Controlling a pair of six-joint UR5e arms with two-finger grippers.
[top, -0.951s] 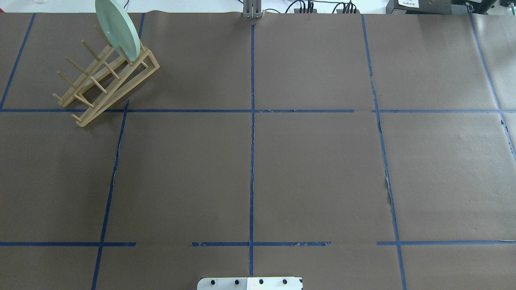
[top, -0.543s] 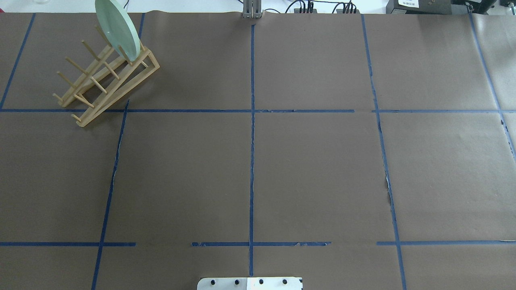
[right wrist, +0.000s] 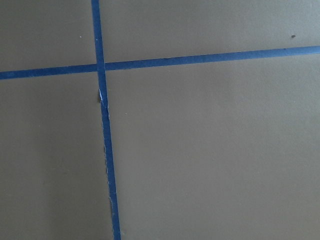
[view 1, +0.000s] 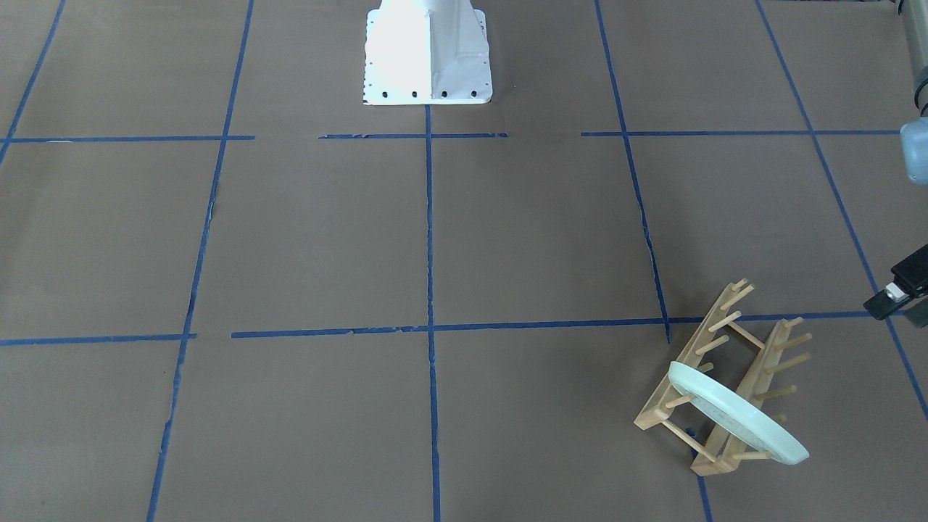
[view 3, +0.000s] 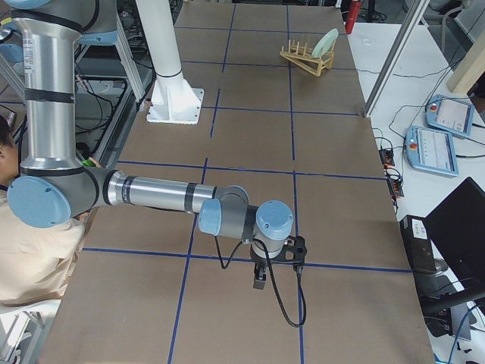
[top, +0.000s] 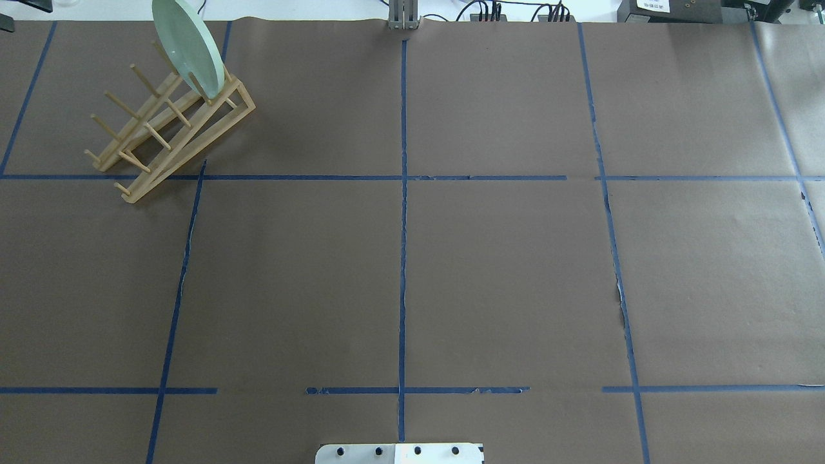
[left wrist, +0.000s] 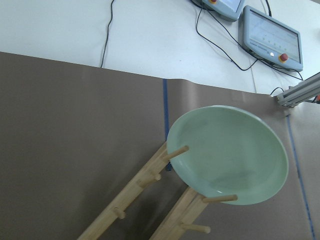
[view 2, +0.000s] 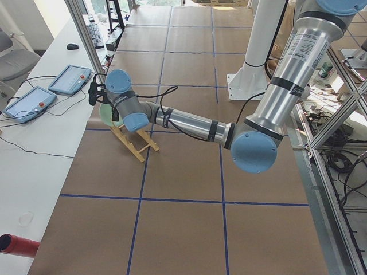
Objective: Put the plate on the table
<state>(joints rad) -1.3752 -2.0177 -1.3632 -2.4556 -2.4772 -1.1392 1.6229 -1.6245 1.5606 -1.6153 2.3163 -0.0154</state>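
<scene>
**One plate, standing on edge in the rack**

Front-facing view: the plate stands tilted between pegs of the wooden rack, in the end slot farthest from the white robot base. It does not lie on the desk.

Overhead view: the plate leans in the rack's high end. The rack sits askew to the blue tape lines, its low end touching one of them.

Left-side view: the left pincer hangs just beside the plate, over the rack's plate end. Its jaws are wide apart.

Right-side view: the right pincer points down at the desk, well apart from the rack and near a tape line. Its jaws cannot be made out.

Left wrist view: the plate's hollow face shows, with one peg of each rack rail in front of its lower edge.

Right wrist view: only brown paper and a crossing of tape lines.
</scene>
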